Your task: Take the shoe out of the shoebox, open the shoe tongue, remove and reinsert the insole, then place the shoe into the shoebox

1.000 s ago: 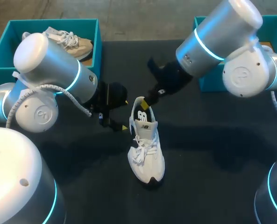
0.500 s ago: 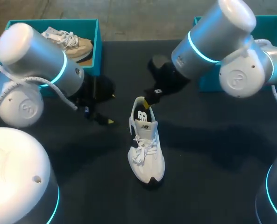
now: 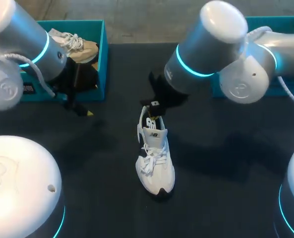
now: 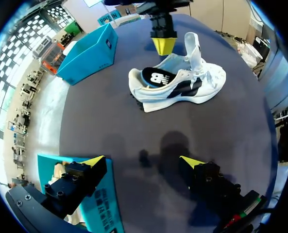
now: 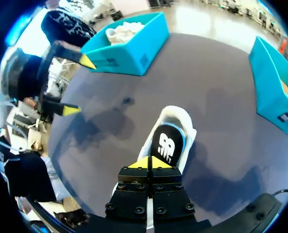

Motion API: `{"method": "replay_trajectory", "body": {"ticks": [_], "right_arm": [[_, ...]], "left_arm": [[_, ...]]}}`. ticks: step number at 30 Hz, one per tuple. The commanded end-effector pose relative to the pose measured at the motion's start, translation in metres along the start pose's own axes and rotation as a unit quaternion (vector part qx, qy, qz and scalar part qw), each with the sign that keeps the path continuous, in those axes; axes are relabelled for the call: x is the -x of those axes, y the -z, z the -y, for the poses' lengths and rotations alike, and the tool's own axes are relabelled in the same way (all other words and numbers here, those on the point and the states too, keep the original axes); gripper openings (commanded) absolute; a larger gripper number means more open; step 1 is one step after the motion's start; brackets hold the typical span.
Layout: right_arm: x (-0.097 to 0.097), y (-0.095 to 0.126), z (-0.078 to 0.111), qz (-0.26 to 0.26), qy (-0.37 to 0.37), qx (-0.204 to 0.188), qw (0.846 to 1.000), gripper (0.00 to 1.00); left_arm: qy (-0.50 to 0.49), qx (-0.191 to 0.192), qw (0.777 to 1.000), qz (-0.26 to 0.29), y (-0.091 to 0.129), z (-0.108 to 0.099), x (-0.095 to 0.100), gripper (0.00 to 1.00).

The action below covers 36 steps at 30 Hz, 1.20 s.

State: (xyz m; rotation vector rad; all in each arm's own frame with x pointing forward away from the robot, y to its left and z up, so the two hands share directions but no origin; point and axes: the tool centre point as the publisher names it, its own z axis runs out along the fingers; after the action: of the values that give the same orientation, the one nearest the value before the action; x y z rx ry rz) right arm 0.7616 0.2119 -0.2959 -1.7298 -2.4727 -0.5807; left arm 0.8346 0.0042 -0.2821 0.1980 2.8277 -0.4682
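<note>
Pulled left tool, spread wide, back beside the shoebox; now lower right tool, tips closed together over the heel of the shoe on the worktop, opening only slightly for the insole.

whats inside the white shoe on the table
A black insole with a white logo shows in the heel of the white shoe. Further toward the toe, the tongue and laces cover it.
</note>
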Motion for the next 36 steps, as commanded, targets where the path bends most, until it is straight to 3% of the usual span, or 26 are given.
{"method": "replay_trajectory", "body": {"ticks": [1,14,24,36], "right_arm": [[-0.005,-0.006,0.002,0.05,-0.011,-0.005,0.999,0.0],[-0.006,-0.006,0.003,0.054,-0.004,-0.015,0.998,0.0],[0.006,-0.016,0.006,0.098,-0.046,0.018,0.994,0.0],[0.013,-0.033,0.002,0.115,-0.053,-0.013,0.992,0.0]], "left_arm": [[-0.005,0.002,1.0,0.004,0.025,-0.016,0.0,1.0],[0.006,0.03,0.999,0.025,0.061,-0.071,0.021,1.0],[0.035,0.04,0.997,0.057,0.067,-0.087,0.043,1.0],[0.062,0.055,0.994,0.071,0.075,-0.101,0.066,1.0]]}}
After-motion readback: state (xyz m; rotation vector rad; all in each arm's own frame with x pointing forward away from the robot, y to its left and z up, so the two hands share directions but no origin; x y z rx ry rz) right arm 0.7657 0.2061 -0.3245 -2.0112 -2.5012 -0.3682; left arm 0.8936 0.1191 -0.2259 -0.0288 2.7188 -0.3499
